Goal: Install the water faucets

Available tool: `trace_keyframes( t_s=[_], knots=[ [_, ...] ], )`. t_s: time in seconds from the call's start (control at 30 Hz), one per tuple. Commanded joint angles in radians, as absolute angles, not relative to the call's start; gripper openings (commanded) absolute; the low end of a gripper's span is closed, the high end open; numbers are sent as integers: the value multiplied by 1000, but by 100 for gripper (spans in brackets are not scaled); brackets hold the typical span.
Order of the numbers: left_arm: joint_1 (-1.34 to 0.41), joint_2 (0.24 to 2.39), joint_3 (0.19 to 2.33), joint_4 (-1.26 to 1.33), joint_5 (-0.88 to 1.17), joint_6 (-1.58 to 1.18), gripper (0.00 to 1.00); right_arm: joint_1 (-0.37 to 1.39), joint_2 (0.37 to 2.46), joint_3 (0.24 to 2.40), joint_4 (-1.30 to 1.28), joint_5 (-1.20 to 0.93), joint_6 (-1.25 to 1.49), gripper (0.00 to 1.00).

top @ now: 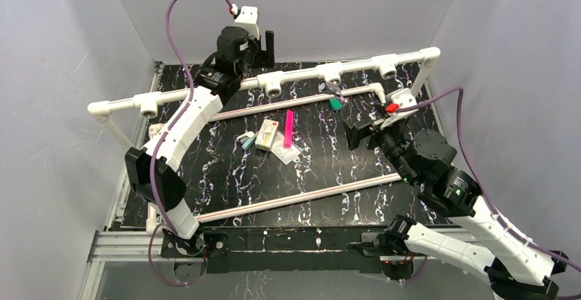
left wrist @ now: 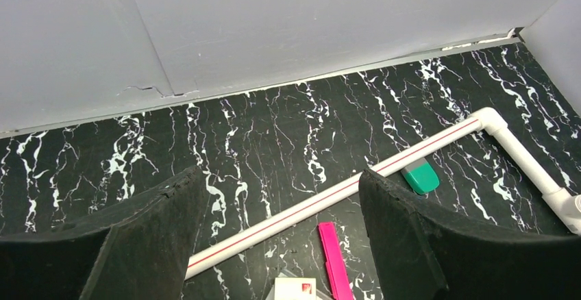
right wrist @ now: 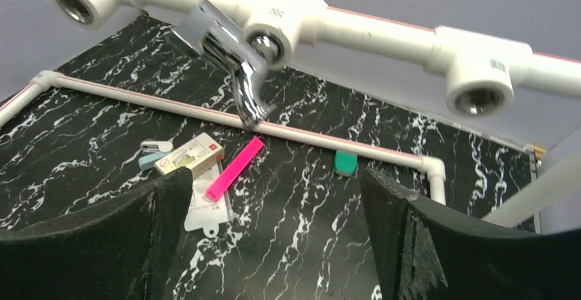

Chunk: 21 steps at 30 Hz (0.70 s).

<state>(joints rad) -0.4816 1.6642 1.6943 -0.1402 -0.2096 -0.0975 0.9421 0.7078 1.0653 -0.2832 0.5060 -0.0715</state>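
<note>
left fingers [left wrist: 137,245] and right fingers [right wrist: 103,245] spread wide, empty; faucet [right wrist: 236,67] hangs clear beyond.

faucet [right wrist: 236,67] top blurred, pink strip [left wrist: 334,259] cut off btm

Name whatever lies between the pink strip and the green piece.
Nothing: only bare marbled tabletop separates the pink strip from the green piece, clearest in the right wrist view.

Glossy chrome faucet [right wrist: 236,67], white plastic pipe [right wrist: 384,33]
</note>
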Motion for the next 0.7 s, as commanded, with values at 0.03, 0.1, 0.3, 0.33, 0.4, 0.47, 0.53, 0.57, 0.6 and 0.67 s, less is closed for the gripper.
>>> trace_keyframes(
  t_s=[0.03,0.1,0.3,0.33,0.4,0.47,0.53,0.57,0.6,0.67],
  knots=[
    [-489,1720,1845,-217,-235,-121,80,940,661,990,-356,597,36,99],
    [-489,1731,1893,-221,-242,-125,80,939,654,955,-359,632,60,99],
    [-489,1730,2000,-203,-226,-147,80,940,655,799,-319,769,115,99],
    [-489,1723,2009,-198,-219,-155,80,940,658,773,-303,784,119,99],
    [-489,1700,2014,-180,-203,-176,80,940,666,712,-246,801,117,99],
    [-489,1674,2011,-169,-182,-202,80,938,684,660,-178,812,107,99],
    [-489,1645,1995,-163,-141,-235,80,932,704,610,-101,825,73,99],
    [-489,1631,1985,-162,-114,-251,80,927,715,580,-53,829,40,99],
    [-489,1617,1976,-166,-72,-266,80,919,727,557,-16,828,13,99],
    [-489,1596,1972,-189,-19,-292,80,891,752,519,73,793,-42,99]
  ],
)
